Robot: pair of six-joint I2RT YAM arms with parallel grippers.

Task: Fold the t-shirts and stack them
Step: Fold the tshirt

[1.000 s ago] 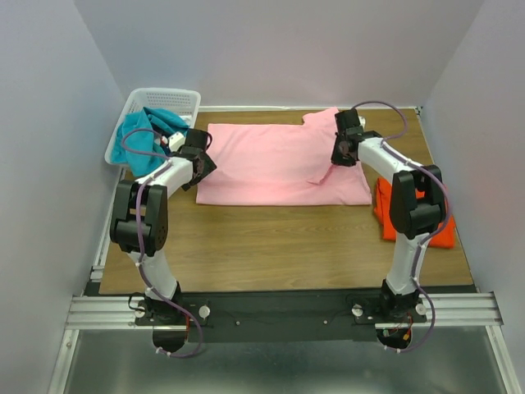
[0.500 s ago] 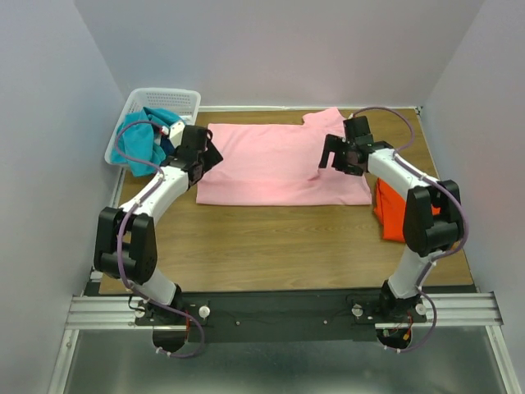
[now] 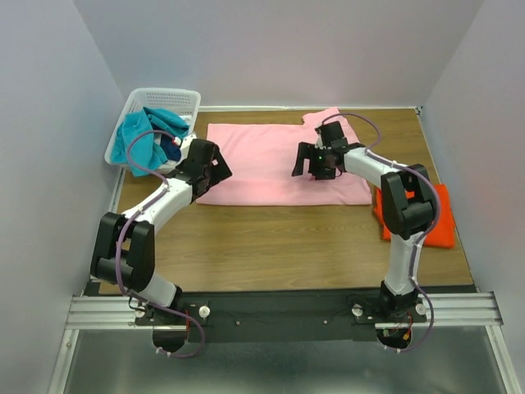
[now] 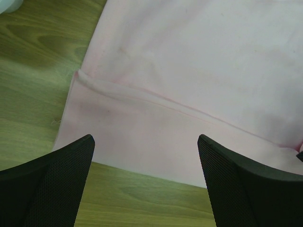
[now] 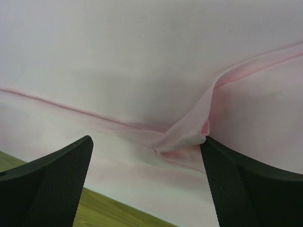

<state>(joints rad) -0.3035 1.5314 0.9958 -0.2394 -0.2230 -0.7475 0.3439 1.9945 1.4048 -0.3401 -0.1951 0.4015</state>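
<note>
A light pink t-shirt (image 3: 262,160) lies flat across the back of the table, partly folded, with a folded hem line (image 4: 156,101) near its left end. My left gripper (image 3: 216,167) hovers open over the shirt's front-left corner (image 4: 146,138), holding nothing. Over the right half of the shirt, my right gripper (image 3: 307,164) is open (image 5: 147,139). A small raised pink fold (image 5: 189,130) lies just off its right finger (image 5: 236,179). A bright orange t-shirt (image 3: 441,223) lies folded at the right edge, partly behind the right arm.
A white basket (image 3: 182,98) stands at the back left with a teal garment (image 3: 139,138) and a dark blue one (image 3: 171,148) spilling from it. Bare wooden table (image 3: 279,246) runs along the front. Walls close in at both sides.
The right gripper opened, let go of the pink fold and moved left over the shirt. The left gripper widened and slid right onto the shirt's left corner.
</note>
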